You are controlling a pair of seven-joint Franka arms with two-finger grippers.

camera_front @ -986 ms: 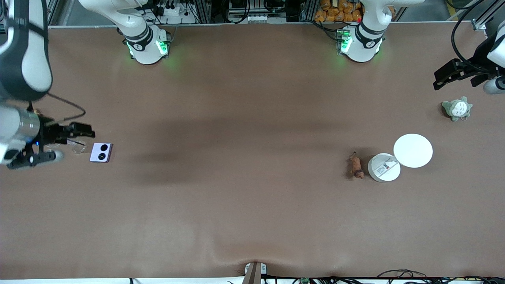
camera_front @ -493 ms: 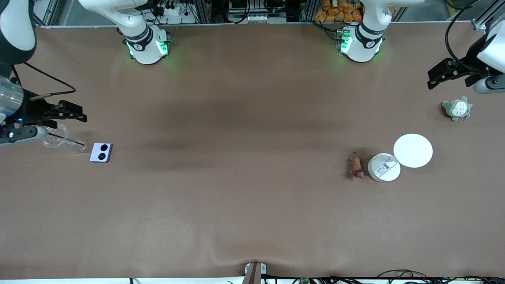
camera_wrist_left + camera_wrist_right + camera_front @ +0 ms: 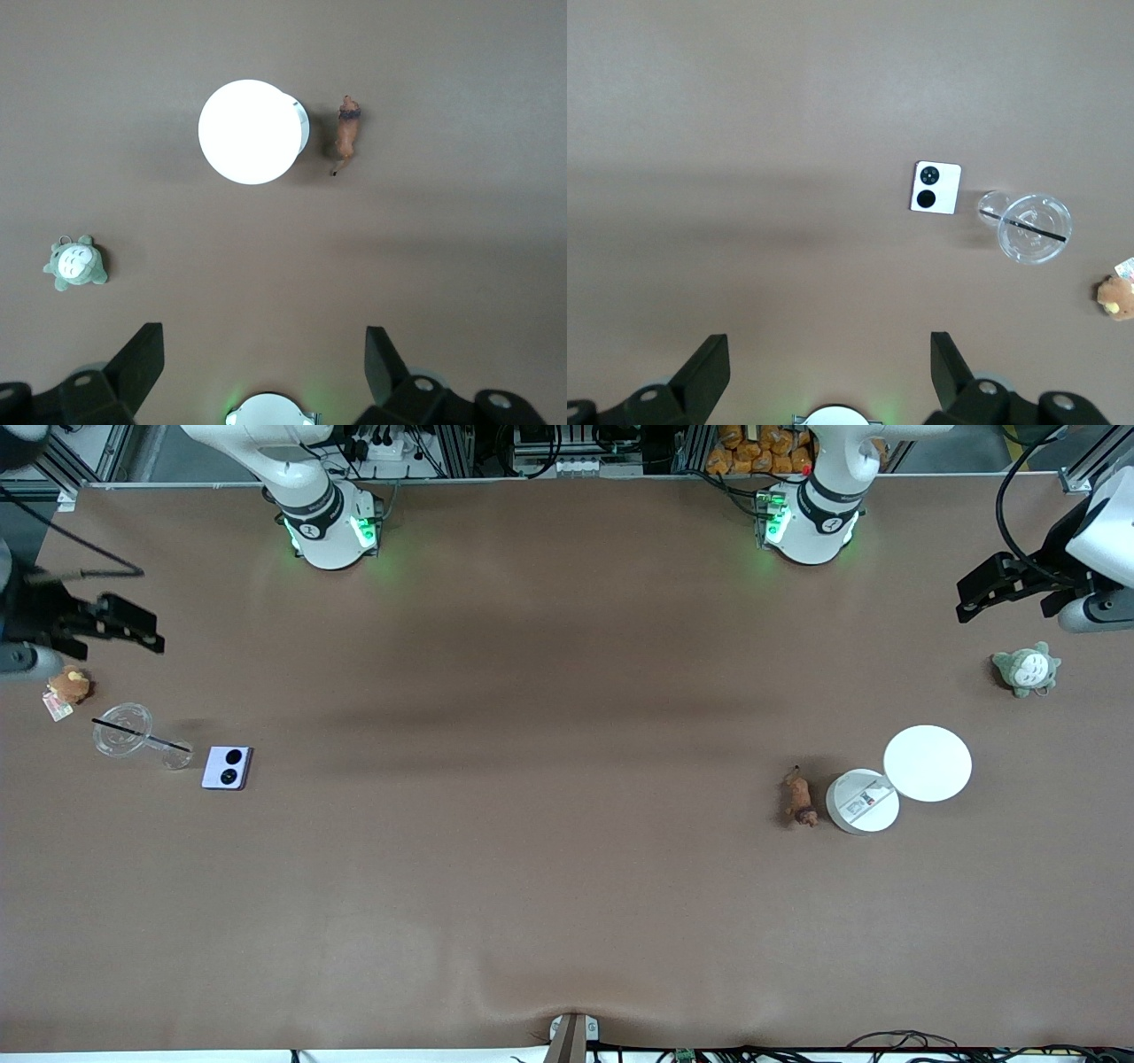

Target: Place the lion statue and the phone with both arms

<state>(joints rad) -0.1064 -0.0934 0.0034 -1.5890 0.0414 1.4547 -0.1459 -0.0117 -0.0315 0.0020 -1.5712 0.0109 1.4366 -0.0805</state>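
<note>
1. While both arms hang high at the table's two ends, I see neither one holding anything: the right gripper (image 3: pixel 133 622) is over the right arm's end with its fingers spread wide, and the left gripper (image 3: pixel 983 589) is over the left arm's end, fingers just as far apart.
2. The phone (image 3: pixel 227 768) lies flat on the table (image 3: pixel 549 886), just beside a clear plastic cup (image 3: pixel 124 730) and nearer to the front camera than the brown plush toy (image 3: pixel 69 685).
3. The lion statue (image 3: pixel 800 797) lies on its side beside the smaller white disc (image 3: pixel 862 801), its long axis running roughly toward the front camera (tail end hard to make out).
4. I judge the split plain: the right arm is nearer the phone, the left arm nearer the lion, each needing to come down and inward toward the table's middle.
</note>
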